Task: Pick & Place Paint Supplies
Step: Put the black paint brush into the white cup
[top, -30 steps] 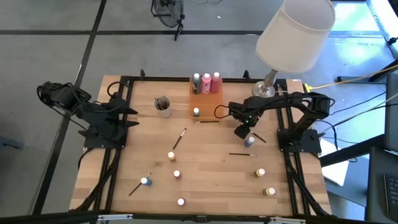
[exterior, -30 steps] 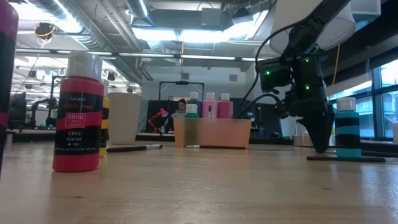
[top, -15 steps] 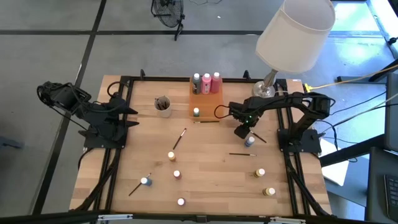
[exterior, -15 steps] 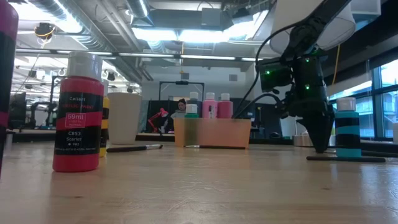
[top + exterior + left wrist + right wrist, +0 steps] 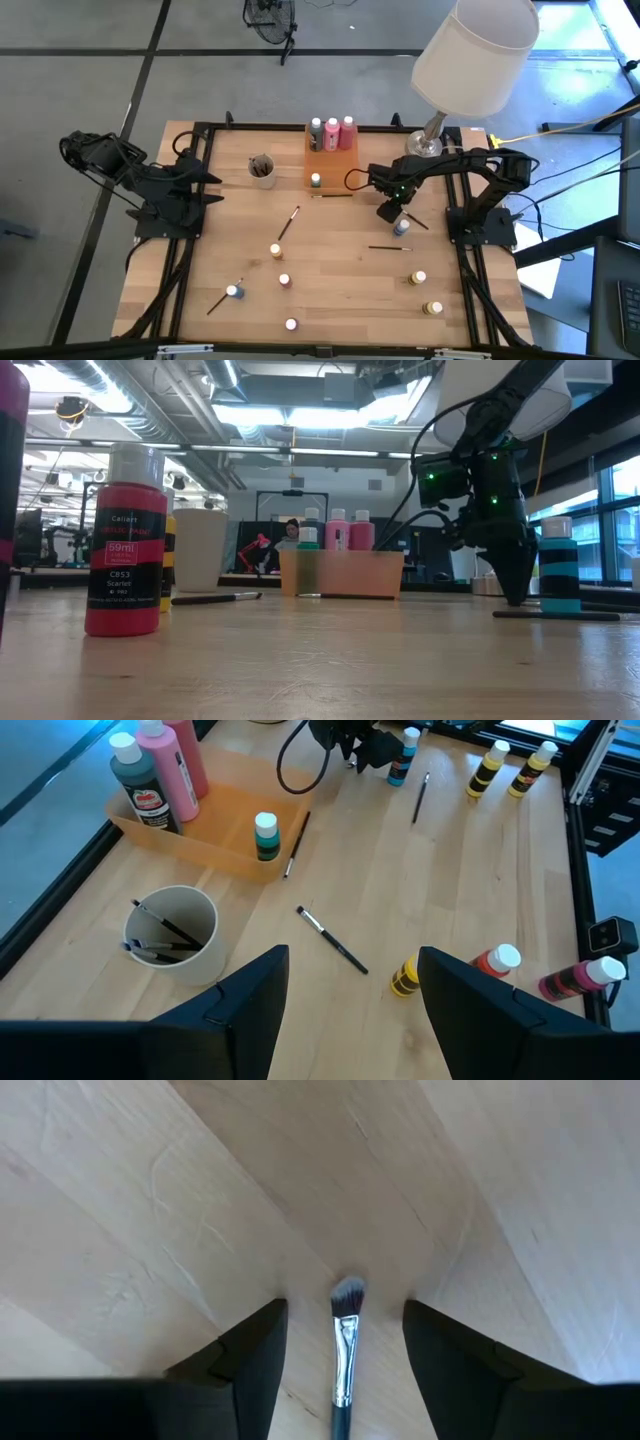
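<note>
Nothing has moved since the earlier frames: both arms and every item sit where they were. A thin dark paintbrush lies flat on the table directly between the fingers of the right gripper, bristles pointing away from the wrist; the fingers stand apart on either side of it, not touching it, with their tips down at the wood. Just beside the gripper, at about 4 o'clock, stands a blue paint pot, with another brush near it at 6 o'clock. At 10 o'clock from the gripper sits the orange tray holding 3 taller bottles and 1 small teal pot. At 9 o'clock from the tray is the round cup with brushes in it. Further pots dot the table's near half, 2 yellow ones at its right edge. The left gripper waits at the table's left edge, fingers apart and holding nothing.
</note>
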`<action>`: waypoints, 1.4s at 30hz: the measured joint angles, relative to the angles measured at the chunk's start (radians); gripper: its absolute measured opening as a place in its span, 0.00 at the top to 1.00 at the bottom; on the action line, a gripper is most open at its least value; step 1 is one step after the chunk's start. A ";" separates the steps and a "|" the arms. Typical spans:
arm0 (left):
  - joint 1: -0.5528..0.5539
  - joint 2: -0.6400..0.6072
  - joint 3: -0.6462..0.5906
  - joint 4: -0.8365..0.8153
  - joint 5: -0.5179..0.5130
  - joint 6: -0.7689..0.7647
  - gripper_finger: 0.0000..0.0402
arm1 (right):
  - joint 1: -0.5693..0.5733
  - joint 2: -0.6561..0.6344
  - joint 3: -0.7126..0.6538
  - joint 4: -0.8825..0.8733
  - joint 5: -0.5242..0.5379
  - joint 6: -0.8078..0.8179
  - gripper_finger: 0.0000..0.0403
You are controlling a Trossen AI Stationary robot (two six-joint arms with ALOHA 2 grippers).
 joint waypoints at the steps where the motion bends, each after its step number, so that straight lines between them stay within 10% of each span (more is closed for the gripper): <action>1: 0.000 0.002 0.000 0.000 -0.001 0.000 0.45 | 0.000 0.000 0.000 0.001 0.000 -0.007 0.49; 42: 0.000 0.014 0.000 0.000 -0.014 0.008 0.45 | -0.001 0.002 0.002 0.015 -0.045 -0.006 0.49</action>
